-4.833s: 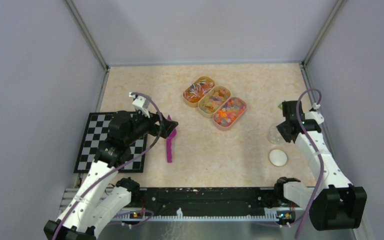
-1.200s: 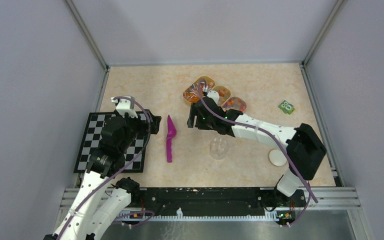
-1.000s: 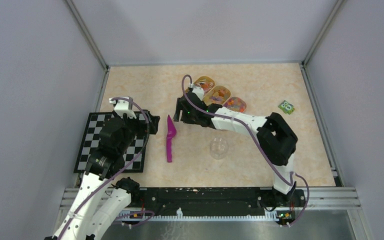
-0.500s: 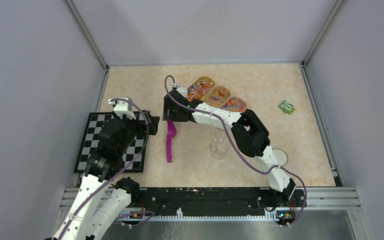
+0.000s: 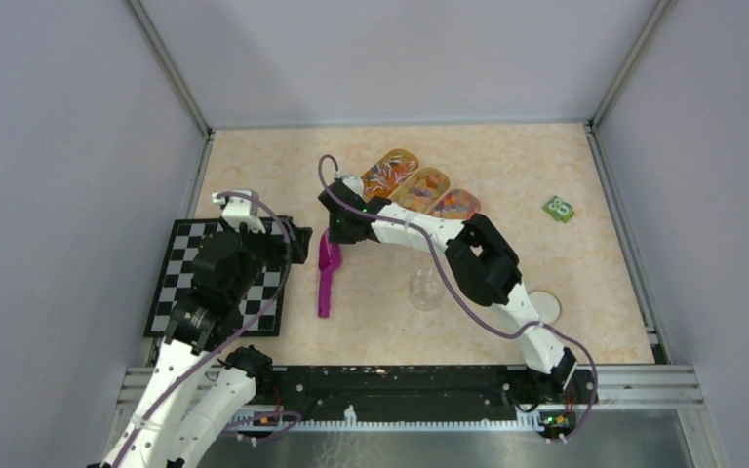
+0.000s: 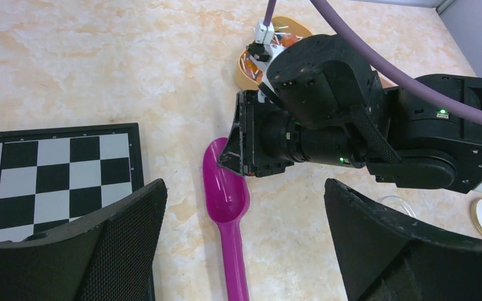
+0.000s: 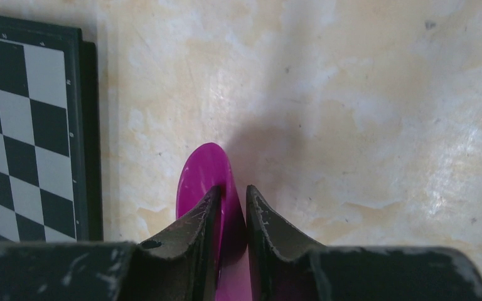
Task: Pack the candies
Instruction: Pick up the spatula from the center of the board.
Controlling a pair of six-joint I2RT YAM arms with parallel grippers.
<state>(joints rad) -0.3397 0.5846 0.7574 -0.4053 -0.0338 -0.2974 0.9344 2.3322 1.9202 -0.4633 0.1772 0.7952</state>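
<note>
The candies (image 5: 423, 185) fill three oval tubs in a diagonal row at the back middle; one tub's candies show in the left wrist view (image 6: 282, 39). My right gripper (image 5: 339, 232) reaches far left and is shut on the bowl wall of the purple scoop (image 5: 326, 278), which lies on the table. In the right wrist view the fingers pinch the scoop (image 7: 201, 169) at the gripper (image 7: 232, 191). My left gripper (image 5: 293, 244) is open and empty over the chessboard's right edge, with the scoop (image 6: 226, 194) on the table beyond its wide-apart fingers (image 6: 125, 219).
A chessboard mat (image 5: 216, 278) lies at the left. An empty clear jar (image 5: 426, 288) stands in the middle front, with its white lid (image 5: 546, 307) to its right. A small green item (image 5: 559, 209) sits at the far right.
My right arm has swung left from beside the jar to the scoop and shut on its bowl. The scoop has shifted slightly. The left arm stays still.
</note>
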